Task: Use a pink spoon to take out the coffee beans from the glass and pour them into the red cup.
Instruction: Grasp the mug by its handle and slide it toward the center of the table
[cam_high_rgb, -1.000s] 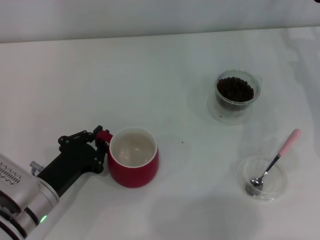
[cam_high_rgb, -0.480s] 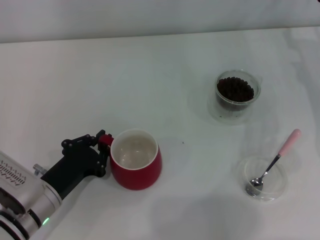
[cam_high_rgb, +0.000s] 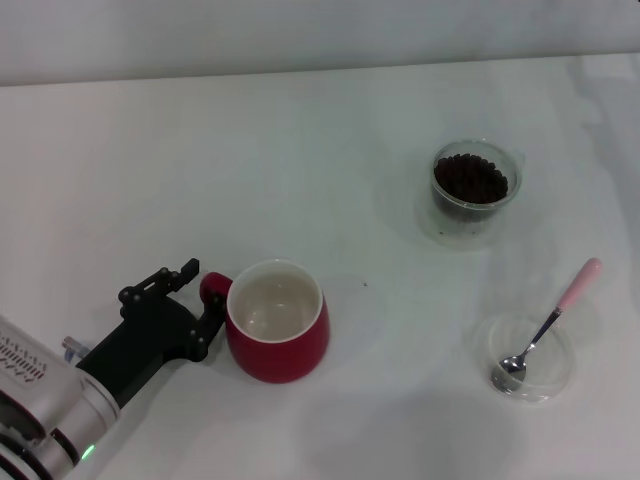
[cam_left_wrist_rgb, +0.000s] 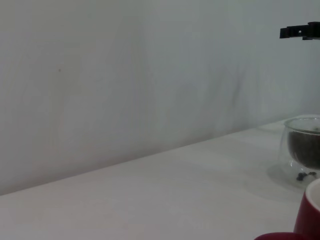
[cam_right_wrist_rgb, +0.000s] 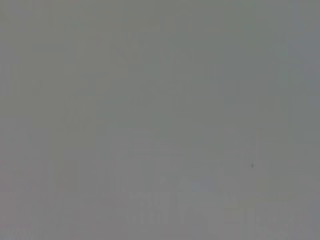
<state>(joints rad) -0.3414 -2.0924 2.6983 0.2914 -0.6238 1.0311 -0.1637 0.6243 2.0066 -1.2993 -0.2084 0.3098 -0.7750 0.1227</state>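
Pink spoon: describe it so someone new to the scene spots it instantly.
On the white table, look to the robot's near right, away from the left gripper at the red cup. There a flat clear dish sits nearer the robot than the glass of coffee beans. The pink spoon lies with its metal bowl in the dish and its pale pink handle over the rim: the only cutlery here.
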